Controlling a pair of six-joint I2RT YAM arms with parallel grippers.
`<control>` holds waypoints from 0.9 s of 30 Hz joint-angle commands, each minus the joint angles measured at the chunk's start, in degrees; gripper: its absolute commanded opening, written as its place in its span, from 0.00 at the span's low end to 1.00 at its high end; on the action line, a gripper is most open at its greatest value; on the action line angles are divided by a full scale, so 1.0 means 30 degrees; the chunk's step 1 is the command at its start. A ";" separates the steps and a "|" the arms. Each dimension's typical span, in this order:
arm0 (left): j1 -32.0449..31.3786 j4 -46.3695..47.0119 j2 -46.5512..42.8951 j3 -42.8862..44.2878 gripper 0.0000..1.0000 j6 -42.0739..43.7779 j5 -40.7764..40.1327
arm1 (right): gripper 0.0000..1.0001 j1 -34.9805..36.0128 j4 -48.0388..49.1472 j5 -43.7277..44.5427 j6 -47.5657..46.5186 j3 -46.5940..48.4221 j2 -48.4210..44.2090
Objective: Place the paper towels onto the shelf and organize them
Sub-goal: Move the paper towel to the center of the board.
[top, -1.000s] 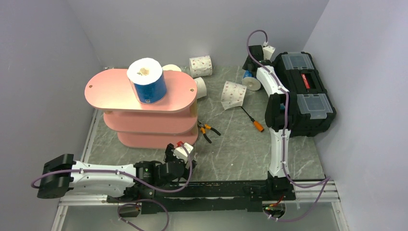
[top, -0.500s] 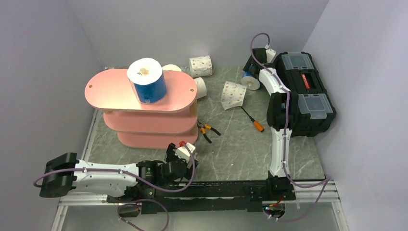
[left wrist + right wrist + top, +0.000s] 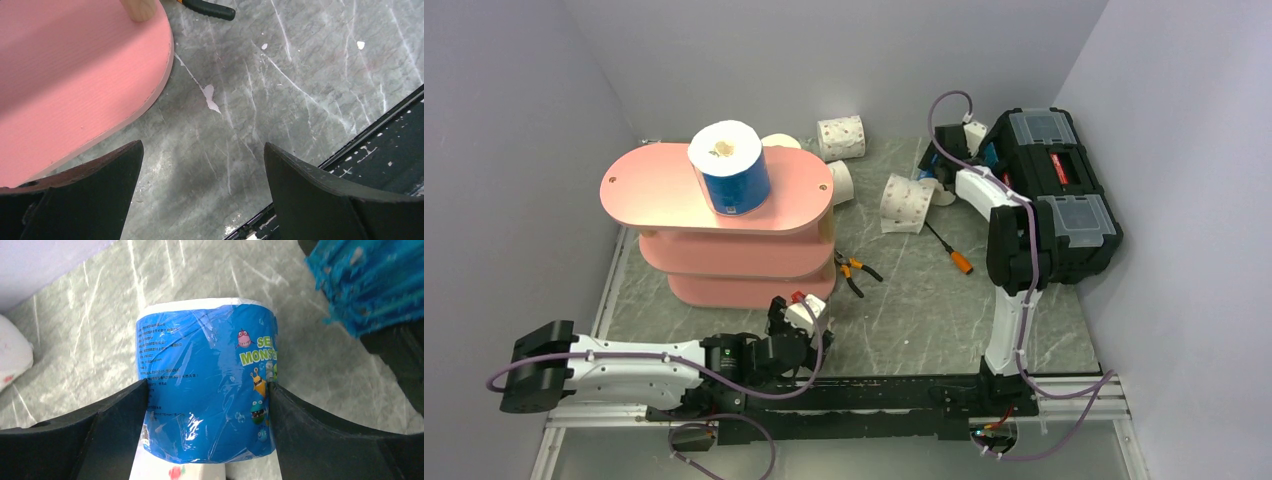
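right jaws pinch the blue-wrapped paper towel roll (image 3: 200,365) at frame centre; left jaws gape wide and empty, pink shelf (image 3: 75,75) upper left.

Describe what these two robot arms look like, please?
The left arm and right arm have white shells with chunky black joints. A thin purple cable trails along each. The left gripper and right gripper each end in two matte black, wedge-shaped fingers.

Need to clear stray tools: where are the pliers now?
Top view, centre: the pliers lie just off the right end of the shelf, left of the orange-handled screwdriver.
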 commanded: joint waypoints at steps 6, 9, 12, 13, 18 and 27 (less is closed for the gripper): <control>-0.0131 0.0538 -0.1999 -0.1012 0.96 -0.0902 0.0373 | 0.81 0.1549 0.0207 0.0428 0.0348 -0.4977 -0.2935; -0.0145 0.0540 -0.2153 -0.1076 0.96 -0.0927 0.0439 | 0.80 0.2089 0.0687 0.0479 0.0411 -0.6556 -0.4210; -0.0145 0.0636 -0.2149 -0.1121 0.96 -0.0859 0.0550 | 0.79 0.2581 0.1058 0.0615 0.0307 -0.7498 -0.5289; -0.0169 0.0678 -0.2129 -0.1093 0.96 -0.0848 0.0572 | 0.79 0.2688 0.1057 0.0573 0.0248 -0.7670 -0.5575; -0.0168 0.0875 -0.1911 -0.0979 0.96 -0.0692 0.0703 | 0.80 0.2855 0.0801 0.0253 -0.0137 -0.7739 -0.6323; -0.0154 0.0747 -0.1643 -0.0729 0.96 -0.0625 0.0675 | 0.88 0.2840 0.0010 0.0208 -0.0441 -0.6822 -0.6880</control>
